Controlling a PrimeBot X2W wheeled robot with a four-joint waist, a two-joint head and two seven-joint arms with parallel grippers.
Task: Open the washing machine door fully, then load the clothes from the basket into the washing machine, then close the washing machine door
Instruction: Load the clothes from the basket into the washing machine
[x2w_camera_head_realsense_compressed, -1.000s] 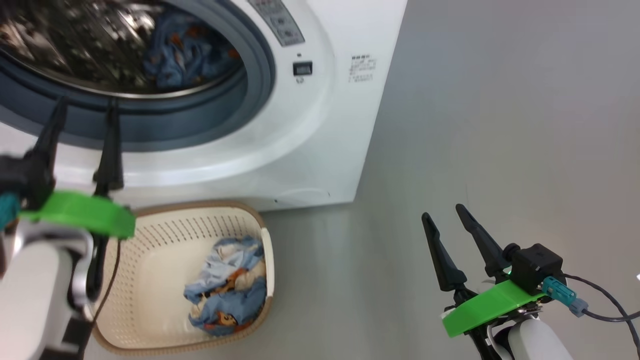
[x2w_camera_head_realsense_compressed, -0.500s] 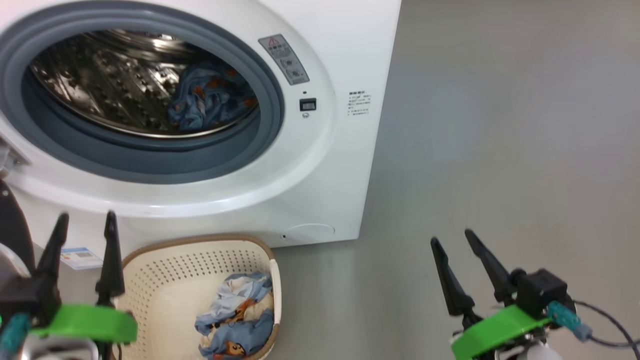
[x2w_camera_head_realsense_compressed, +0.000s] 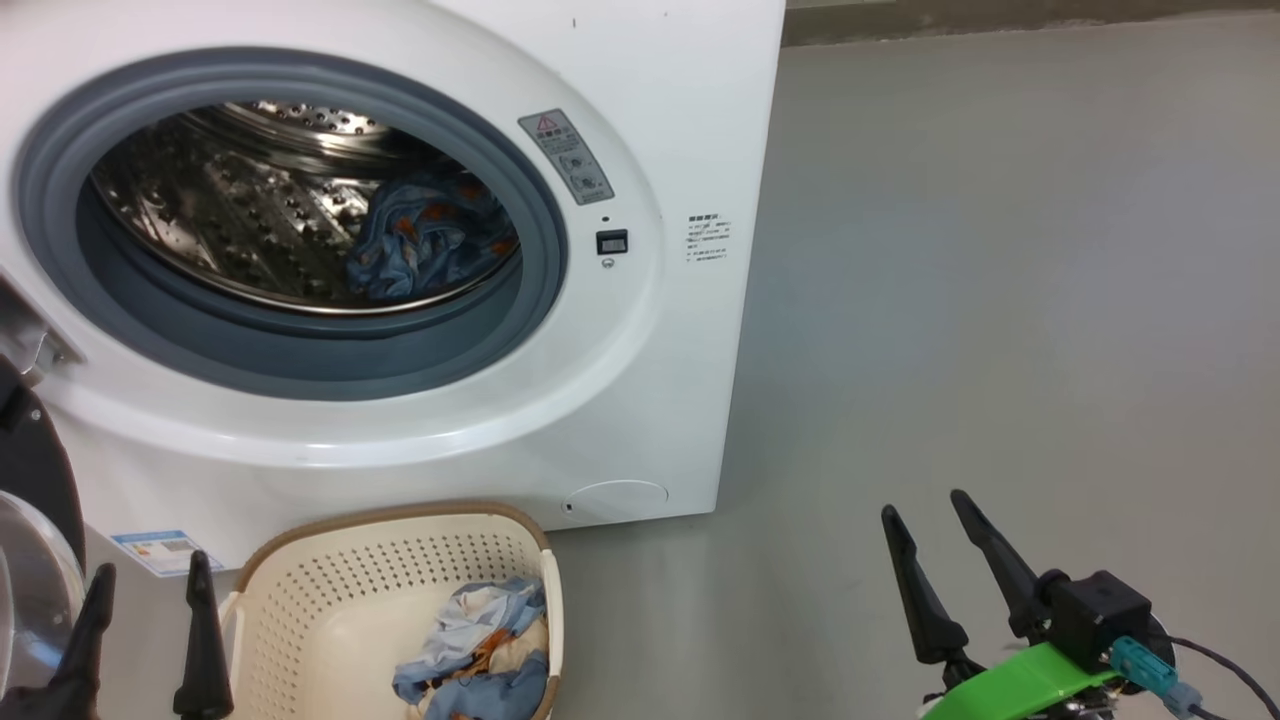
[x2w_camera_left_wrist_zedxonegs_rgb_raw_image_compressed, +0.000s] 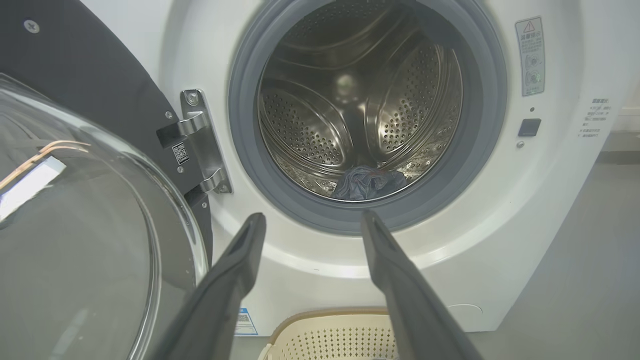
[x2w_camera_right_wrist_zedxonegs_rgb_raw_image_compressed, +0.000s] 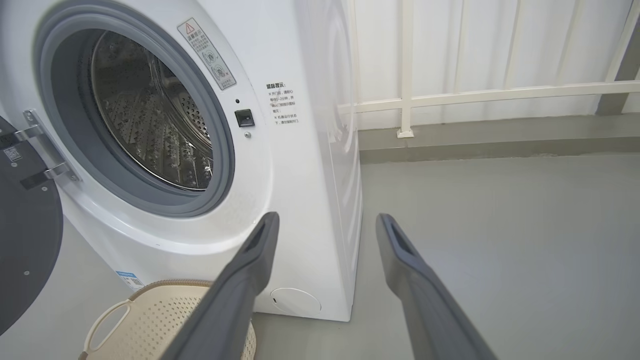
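The washing machine (x2w_camera_head_realsense_compressed: 640, 380) stands with its door (x2w_camera_head_realsense_compressed: 30, 480) swung wide to the left, the glass bowl (x2w_camera_left_wrist_zedxonegs_rgb_raw_image_compressed: 75, 225) close to my left wrist camera. One blue fox-print garment (x2w_camera_head_realsense_compressed: 430, 240) lies low in the steel drum (x2w_camera_left_wrist_zedxonegs_rgb_raw_image_compressed: 360, 110). More clothes (x2w_camera_head_realsense_compressed: 480, 650) sit in the cream basket (x2w_camera_head_realsense_compressed: 330, 590) on the floor in front of the machine. My left gripper (x2w_camera_head_realsense_compressed: 150, 575) is open and empty, just left of the basket and below the drum opening. My right gripper (x2w_camera_head_realsense_compressed: 925, 505) is open and empty over bare floor to the machine's right.
Grey floor (x2w_camera_head_realsense_compressed: 1000, 300) stretches to the right of the machine. A low kerb (x2w_camera_right_wrist_zedxonegs_rgb_raw_image_compressed: 500, 135) with a white railing (x2w_camera_right_wrist_zedxonegs_rgb_raw_image_compressed: 405, 100) runs behind it. The door hinge (x2w_camera_left_wrist_zedxonegs_rgb_raw_image_compressed: 202, 145) sits at the drum's left edge. A blue label (x2w_camera_head_realsense_compressed: 160, 550) is low on the front.
The head camera has tipped up, so the whole scene sits lower. My left gripper has drawn back from the machine. Both grippers stay open.
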